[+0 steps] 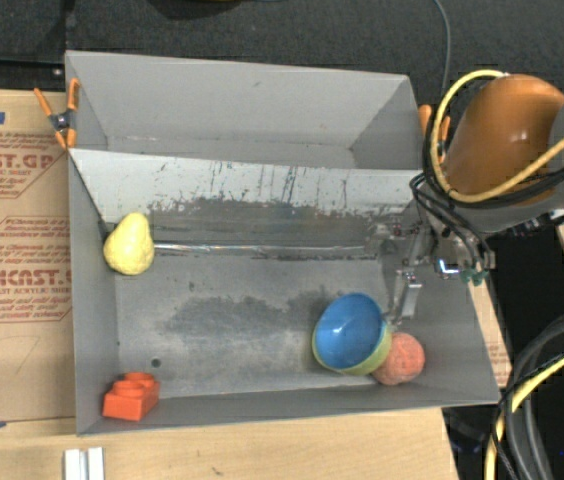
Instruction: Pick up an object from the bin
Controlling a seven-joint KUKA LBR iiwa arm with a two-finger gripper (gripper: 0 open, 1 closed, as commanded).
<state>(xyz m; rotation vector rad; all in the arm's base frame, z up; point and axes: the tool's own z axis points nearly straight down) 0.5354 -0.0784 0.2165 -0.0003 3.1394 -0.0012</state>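
- Here the gripper (400, 313) hangs low in the right near part of the bin (242, 108), its tip just at the right rim of a blue bowl (347, 331). Whether it is released or clenched cannot be told from this angle, and nothing shows gripped in it.
- The blue bowl lies tilted on the bin floor with its hollow facing up and left, and a yellow-green outer edge shows along its near right side.
- A pinkish-orange ball (402, 359) rests against the bowl's near right side, close to the bin's near wall.
- Above the gripper, the wrist carries a rounded orange cover (507, 133) looped by yellow cables (442, 148), reaching in from the right.
- Well apart, a pale yellow pear-shaped thing (129, 245) sits against the left wall, and an orange toy brick (130, 396) lies in the near left corner.
- The grey metal floor is scuffed and streaked with dark scratches, most thickly along the foot of the far wall.
- Beyond the bin's far edge the ground is dark, and a pale wooden surface (262, 448) runs along its near edge.
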